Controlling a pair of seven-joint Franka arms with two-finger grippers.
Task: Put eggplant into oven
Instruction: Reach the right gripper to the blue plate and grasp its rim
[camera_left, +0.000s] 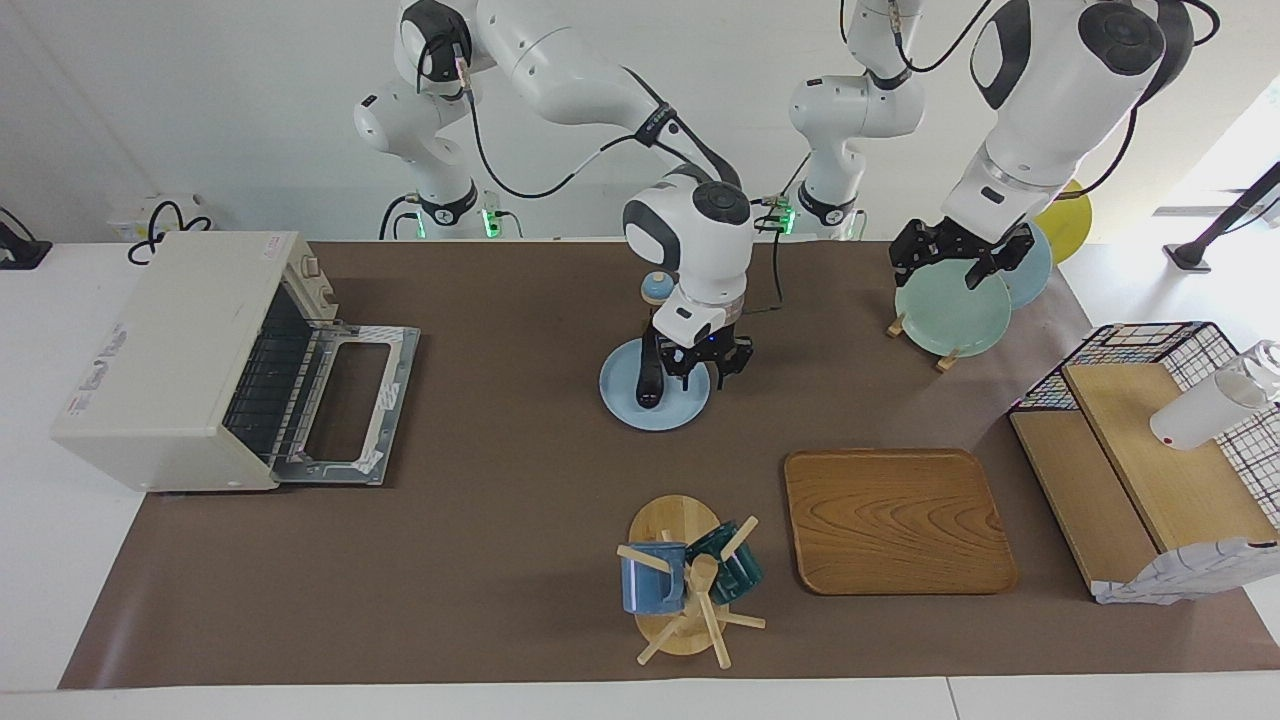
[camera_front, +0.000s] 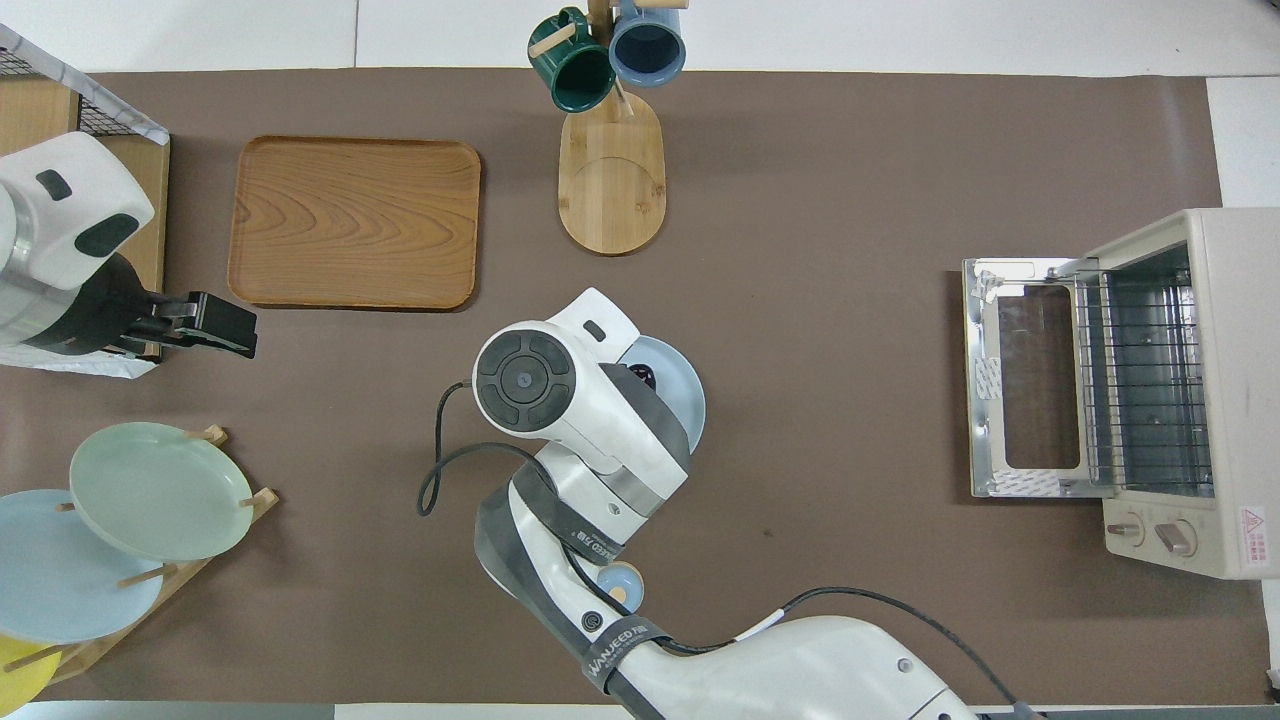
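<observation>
Eggplant (camera_left: 651, 374): lies on blue plate (camera_left: 622, 401), mid-table.
Oven (camera_left: 175, 355): door down, at right arm's end.
Right gripper (camera_left: 708, 368): over plate's edge beside eggplant; finger state unclear.
Left gripper (camera_left: 955, 262): fingers apart, waiting over plate rack.
Risk: off-centre descent could nudge eggplant off plate.

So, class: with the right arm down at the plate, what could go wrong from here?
1. The right gripper sits beside the eggplant, toward the left arm's end, so closing may miss it.
2. A nudge could roll the eggplant off the blue plate.
3. The oven is at the table's end: a long carry.
</observation>
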